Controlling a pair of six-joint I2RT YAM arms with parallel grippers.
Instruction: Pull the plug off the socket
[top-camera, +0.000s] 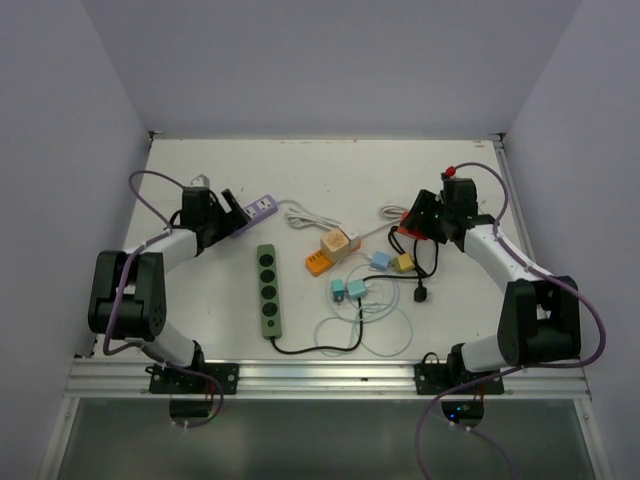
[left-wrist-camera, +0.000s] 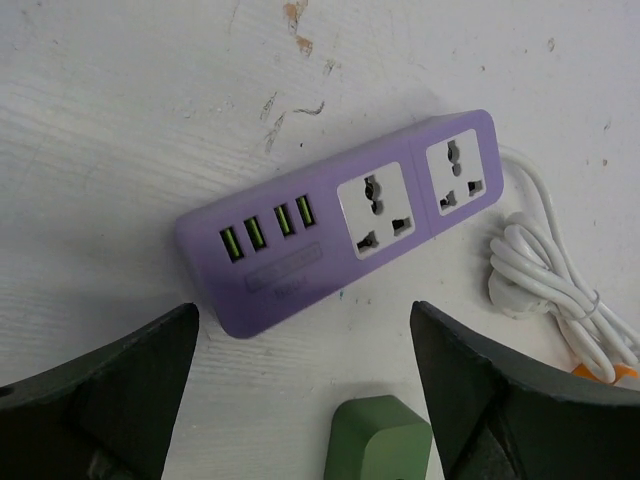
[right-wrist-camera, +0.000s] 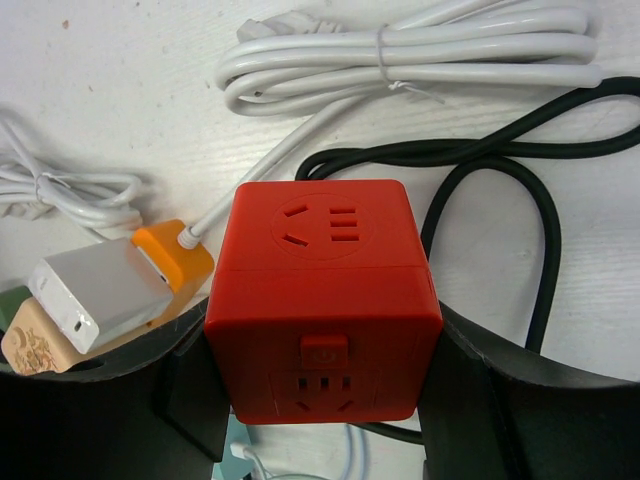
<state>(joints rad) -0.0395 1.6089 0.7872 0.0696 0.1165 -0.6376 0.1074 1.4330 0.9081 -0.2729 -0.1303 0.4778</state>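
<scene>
Top: left fingers (top-camera: 232, 207) spread, purple strip (top-camera: 262, 208) just ahead of them on the counter (top-camera: 330, 170). Right fingers (top-camera: 425, 215) clamp red socket cube (top-camera: 406, 232).
Left wrist: strip beyond both tips, long axis diagonal, USB end nearest, 2 outlets up.
Right wrist: cube wedged between fingers, black cable (right-wrist-camera: 540, 230) behind.

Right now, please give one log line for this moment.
left tool: open by purple strip | right tool: holds red cube socket
</scene>
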